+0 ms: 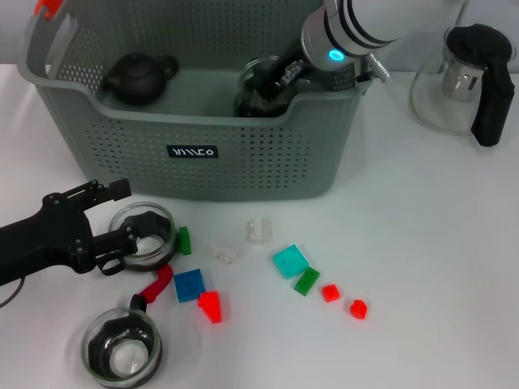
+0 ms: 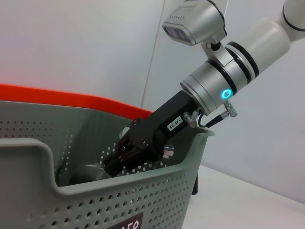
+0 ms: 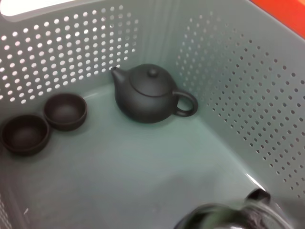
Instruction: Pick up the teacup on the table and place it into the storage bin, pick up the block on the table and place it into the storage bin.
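Reaching down over the front right rim of the storage bin [image 1: 122, 142], the right gripper [image 1: 263, 81] is seen inside the bin, at a glass teacup [image 1: 253, 91] near the right end. Whether its fingers are closed on that cup cannot be told: they are hidden by the cup and the bin wall in the head view, and only a blurred glass rim [image 3: 224, 217] is shown by the right wrist camera. From the left wrist camera the black gripper body [image 2: 143, 143] is seen angled down past the rim, fingertips out of sight.

A dark clay teapot [image 1: 138, 77] is sat at the bin's left end; two small dark cups [image 3: 45, 121] are shown beside it by the right wrist camera.

Well above the table [image 1: 438, 267], the left gripper [image 1: 122, 219] is held in front of the bin, jaws spread, one finger [image 1: 101, 190] behind and one [image 1: 117, 243] over a second glass teacup [image 1: 144, 235], which is not pinched. A third glass teacup [image 1: 123, 348] is placed nearer the front edge.

Blocks are scattered in front of the bin: blue block [image 1: 188, 285], red block [image 1: 211, 306], cyan block [image 1: 290, 261], green block [image 1: 306, 280], plus small red and white pieces. A glass pitcher [image 1: 458, 81] with a black handle is stood right of the bin.
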You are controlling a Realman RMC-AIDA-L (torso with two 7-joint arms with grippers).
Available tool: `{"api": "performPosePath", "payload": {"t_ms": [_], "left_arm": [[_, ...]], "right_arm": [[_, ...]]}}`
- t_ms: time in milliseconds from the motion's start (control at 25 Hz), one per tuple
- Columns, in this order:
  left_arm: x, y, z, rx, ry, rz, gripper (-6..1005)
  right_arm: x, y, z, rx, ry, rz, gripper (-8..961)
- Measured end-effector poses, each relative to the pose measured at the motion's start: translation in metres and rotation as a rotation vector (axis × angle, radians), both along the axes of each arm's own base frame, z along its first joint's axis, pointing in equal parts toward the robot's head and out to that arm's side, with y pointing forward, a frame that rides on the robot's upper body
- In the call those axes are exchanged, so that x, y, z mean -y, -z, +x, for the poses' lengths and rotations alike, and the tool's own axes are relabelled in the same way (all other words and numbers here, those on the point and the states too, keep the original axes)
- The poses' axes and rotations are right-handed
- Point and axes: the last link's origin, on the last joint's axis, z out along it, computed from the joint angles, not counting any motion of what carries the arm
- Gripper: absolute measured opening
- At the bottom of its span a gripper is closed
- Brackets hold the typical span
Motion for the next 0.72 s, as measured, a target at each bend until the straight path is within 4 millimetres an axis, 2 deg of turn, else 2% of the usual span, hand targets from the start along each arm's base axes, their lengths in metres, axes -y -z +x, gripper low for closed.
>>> {"api": "performPosePath", "payload": {"t_ms": [80,200,320,520,600,720], "left_arm": [[0.0,0.0,0.0,0.0,0.0,0.0,776],[0.0,-0.001,0.0,0.003,-0.001,0.006,776],[-0.001,-0.002,0.0,0.006,-0.002,0.017,776],[-0.001,-0.004,-0.001,0.007,-0.003,0.025,776],[-0.002,-0.005,-0.001,0.01,-0.006,0.03,776],[-0.002,-0.007,0.0,0.017,-0.005,0.035,775]], "right_arm": [[0.0,0.0,-0.001,-0.004,0.003,0.001,87],[-0.001,-0.002,-0.003,-0.018,0.01,0.008,194],[-0.005,-0.014,-0.01,-0.086,0.02,0.025,302],[-0.004,-0.071,-0.033,-0.308,-0.022,0.065,549],[0.003,-0.096,-0.038,-0.415,-0.068,0.063,608],[0.021,-0.134,-0.032,-0.591,-0.149,0.023,696]]}}
